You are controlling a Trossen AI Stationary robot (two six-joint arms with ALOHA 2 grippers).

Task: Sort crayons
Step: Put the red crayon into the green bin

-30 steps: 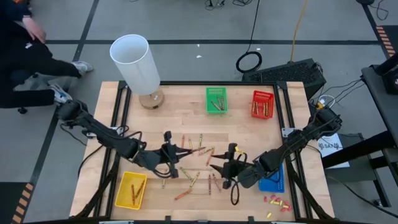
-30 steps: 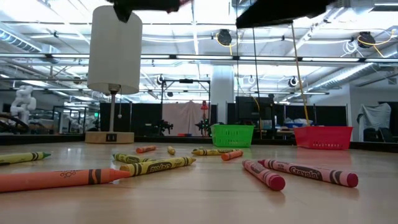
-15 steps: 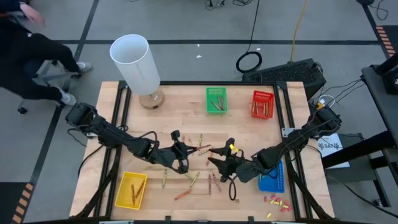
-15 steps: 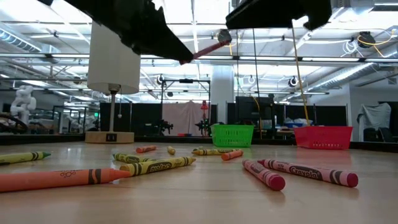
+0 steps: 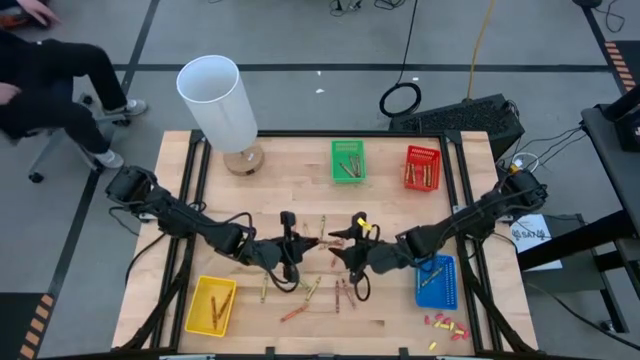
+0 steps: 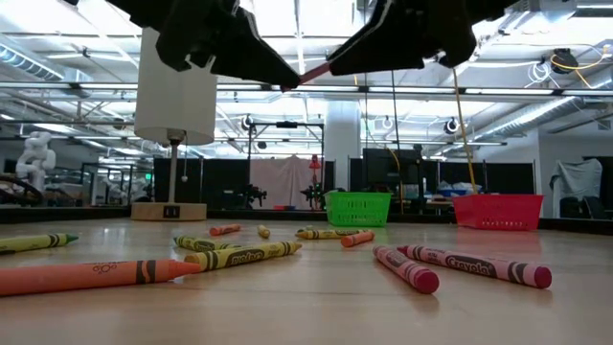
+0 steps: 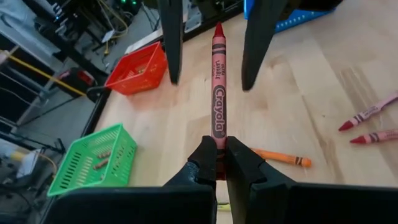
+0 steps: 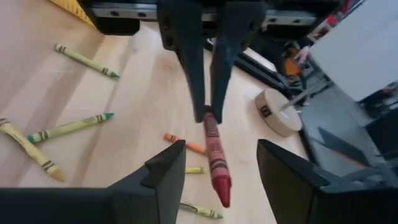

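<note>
– What is the left gripper [image 7: 216, 163] pinching?

– A red crayon [image 7: 216, 93], a slim paper-wrapped stick with a waxy cone tip, held by its butt between the matte dark fingers and jutting straight ahead, off the table.

– And the right gripper [image 8: 214, 171]?

– Spread wide, one finger on each side of the crayon's tip, touching nothing as far as I can see.

– Below them?

– Pale, finely grained wooden table [image 5: 390, 200] scattered with loose crayons [image 5: 310, 290]. Beyond the left gripper stand a mesh-walled green basket [image 7: 90, 162] and a red basket [image 7: 138, 68].
</note>
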